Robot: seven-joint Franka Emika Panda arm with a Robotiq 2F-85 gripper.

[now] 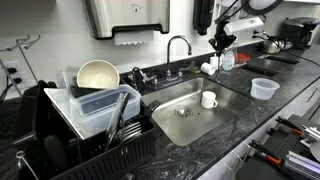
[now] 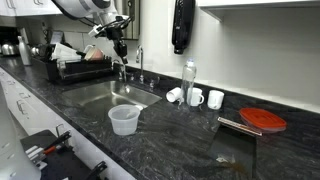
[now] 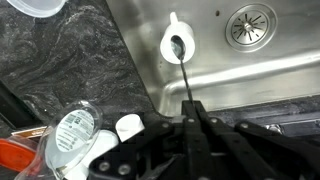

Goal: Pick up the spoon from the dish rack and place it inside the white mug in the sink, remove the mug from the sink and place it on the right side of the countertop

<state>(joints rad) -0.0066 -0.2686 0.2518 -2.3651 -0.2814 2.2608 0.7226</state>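
At the far left the dish rack (image 1: 110, 150) holds a big cream bowl (image 1: 98, 75) and grey containers. The spoon (image 3: 183, 72) is out of it, so the first pick-up looks done. To its right lies the sink (image 1: 170, 100), under the curved tap (image 1: 178, 45), with the white mug (image 1: 209, 99) standing upright near the basin's right wall.

The gripper (image 3: 190, 108) hangs above that corner, jaws clamped on the spoon's handle. In the wrist view the spoon's bowl lines up with the mug's mouth. Whether it is below the rim I cannot tell, though in an exterior view the gripper (image 1: 221, 44) sits well above the mug. My judgement is that the drop-in is the step in hand. What is left is to release the spoon, lift the mug out and set it on the countertop (image 1: 270, 112) to the right.

Around that stretch, a clear bottle (image 1: 228, 60) and spare white cups (image 1: 208, 68) crowd the far edge just behind the sink. A translucent tub (image 1: 264, 88) sits on the right counter — the mug will need a spot beside it.
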